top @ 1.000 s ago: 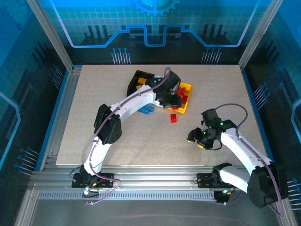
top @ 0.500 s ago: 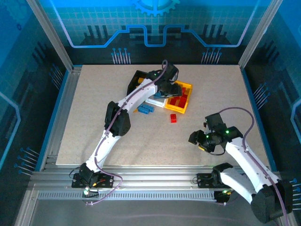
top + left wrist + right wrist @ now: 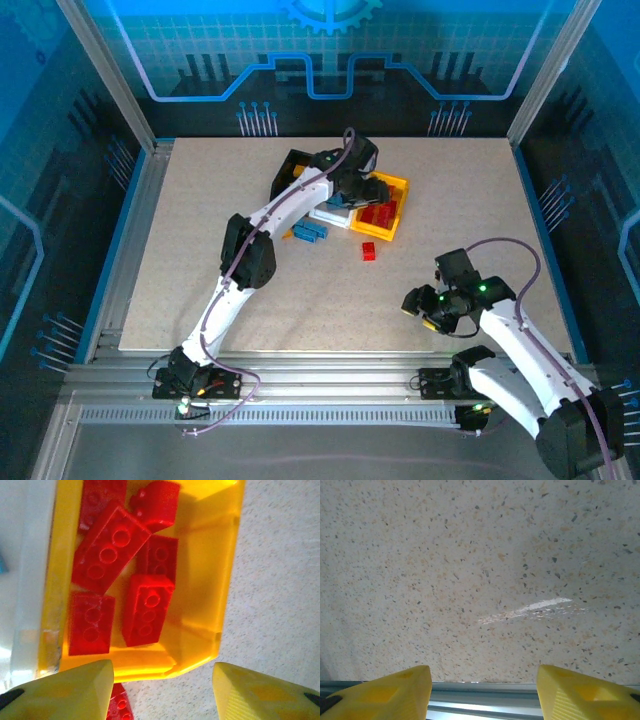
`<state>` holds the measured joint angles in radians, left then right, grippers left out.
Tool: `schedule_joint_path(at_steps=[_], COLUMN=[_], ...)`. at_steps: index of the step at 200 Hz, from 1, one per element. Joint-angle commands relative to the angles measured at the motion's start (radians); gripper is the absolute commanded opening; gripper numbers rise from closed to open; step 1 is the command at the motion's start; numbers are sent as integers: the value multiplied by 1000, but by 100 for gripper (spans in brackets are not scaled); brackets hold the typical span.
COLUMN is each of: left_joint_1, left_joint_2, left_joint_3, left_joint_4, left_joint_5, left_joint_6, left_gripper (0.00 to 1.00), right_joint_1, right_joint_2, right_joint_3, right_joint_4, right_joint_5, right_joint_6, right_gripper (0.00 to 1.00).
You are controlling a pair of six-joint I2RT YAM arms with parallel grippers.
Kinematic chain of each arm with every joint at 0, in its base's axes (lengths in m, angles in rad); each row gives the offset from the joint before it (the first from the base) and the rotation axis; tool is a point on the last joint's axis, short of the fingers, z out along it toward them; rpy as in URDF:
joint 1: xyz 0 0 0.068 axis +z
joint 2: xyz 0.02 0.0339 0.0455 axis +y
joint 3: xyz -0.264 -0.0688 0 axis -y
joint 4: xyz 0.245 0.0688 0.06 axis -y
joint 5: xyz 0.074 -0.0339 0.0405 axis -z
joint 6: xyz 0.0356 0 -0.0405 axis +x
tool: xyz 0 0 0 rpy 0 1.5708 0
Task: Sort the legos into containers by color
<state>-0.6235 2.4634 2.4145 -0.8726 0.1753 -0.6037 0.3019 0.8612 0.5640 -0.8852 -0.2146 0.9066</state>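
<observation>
Over the yellow bin (image 3: 400,186), top view, the left gripper (image 3: 366,190) hovers, seemingly at drop-off; a loose red brick (image 3: 369,251) on the table (image 3: 220,280) nearby looks the next pick. Left wrist view adds: jaws parted, empty, several red bricks (image 3: 110,550) lying inside. Right wrist view: right gripper (image 3: 482,675) half-open, empty, above the table.

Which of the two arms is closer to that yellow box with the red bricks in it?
Left. The left gripper hangs right over the yellow box. The right gripper is well away from it, over bare table by the front edge.
</observation>
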Motion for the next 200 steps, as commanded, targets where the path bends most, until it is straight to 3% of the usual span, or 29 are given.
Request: schedule_joint_path(at_steps=[1, 41, 72, 148, 200], left_joint_1=[7, 5, 12, 135, 145], left_joint_2=[-92, -228, -401, -859, -981], left_joint_3=[-75, -253, -514, -1273, -1522], left_joint_4=[22, 54, 116, 269, 348], left_joint_5=[30, 11, -17, -19, 39], left_joint_6=[-1, 47, 64, -35, -134], left_gripper=[58, 68, 72, 76, 80], right_joint_1=[27, 57, 69, 87, 97], right_joint_2=[16, 80, 209, 648, 904], right_joint_3=[-16, 0, 88, 492, 771], right_joint_4=[20, 66, 81, 58, -12], right_joint_5=[-5, 3, 17, 94, 144], right_joint_6=[33, 34, -32, -213, -311], right_gripper=[60, 60, 61, 62, 62])
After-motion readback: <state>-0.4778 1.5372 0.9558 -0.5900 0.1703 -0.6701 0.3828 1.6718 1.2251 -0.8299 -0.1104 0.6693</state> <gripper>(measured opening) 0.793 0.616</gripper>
